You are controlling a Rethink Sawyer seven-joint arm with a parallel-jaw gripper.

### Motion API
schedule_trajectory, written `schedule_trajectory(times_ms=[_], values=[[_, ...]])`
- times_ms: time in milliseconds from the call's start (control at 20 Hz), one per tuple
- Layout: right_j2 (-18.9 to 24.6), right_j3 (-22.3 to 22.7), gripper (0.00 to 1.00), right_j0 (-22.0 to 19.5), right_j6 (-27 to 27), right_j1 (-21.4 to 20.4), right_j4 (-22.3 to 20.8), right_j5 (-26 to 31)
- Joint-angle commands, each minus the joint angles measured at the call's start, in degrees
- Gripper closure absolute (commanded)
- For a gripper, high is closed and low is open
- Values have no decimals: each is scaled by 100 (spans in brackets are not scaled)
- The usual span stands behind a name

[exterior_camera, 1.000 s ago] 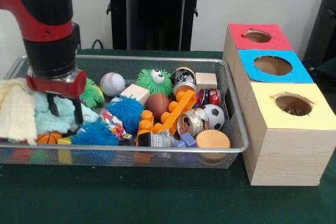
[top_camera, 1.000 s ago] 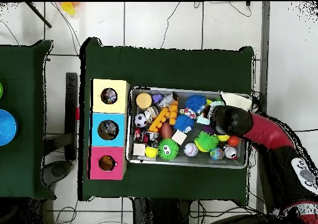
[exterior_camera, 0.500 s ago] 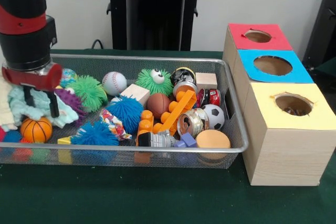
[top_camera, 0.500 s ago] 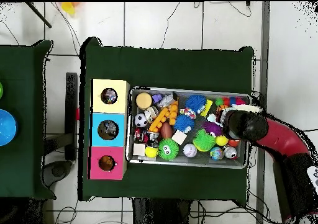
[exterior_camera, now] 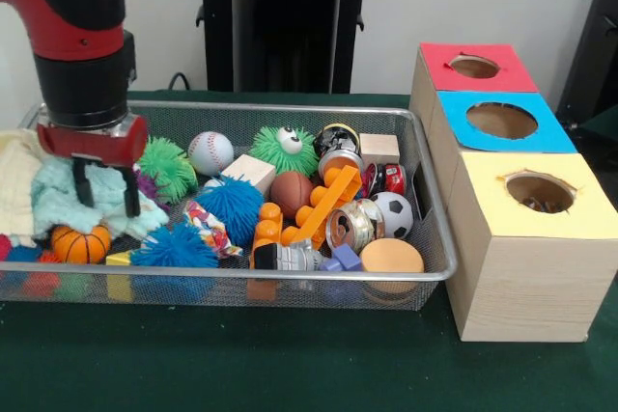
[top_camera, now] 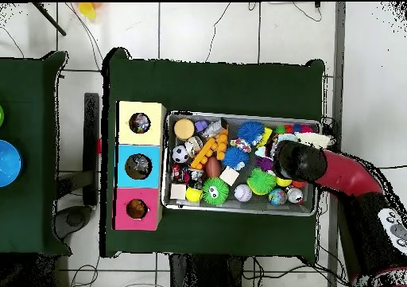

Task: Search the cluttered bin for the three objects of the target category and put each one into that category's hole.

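One red and black arm hangs over the left end of the wire bin (exterior_camera: pixel 425 267), its gripper (exterior_camera: pixel 101 192) with fingers (exterior_camera: pixel 129 192) spread around a pale teal cloth (exterior_camera: pixel 58 202), just above a small basketball (exterior_camera: pixel 79 244); three boxes with coloured holes stand right of the bin on the tabletop (exterior_camera: pixel 290 364)

Bin (exterior_camera: pixel 425 190) of toys left of three boxes (exterior_camera: pixel 521 248), baseball (exterior_camera: pixel 207 153) behind football (exterior_camera: pixel 291 192)
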Motion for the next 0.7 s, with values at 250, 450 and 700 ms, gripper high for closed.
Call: schedule_trajectory(times_ms=[250, 450, 700], values=[[312, 1036, 0, 220, 480, -246, 82, -497], [393, 1032, 0, 201, 409, -248, 157, -468], [531, 1153, 0, 198, 360, -524, 319, -336]])
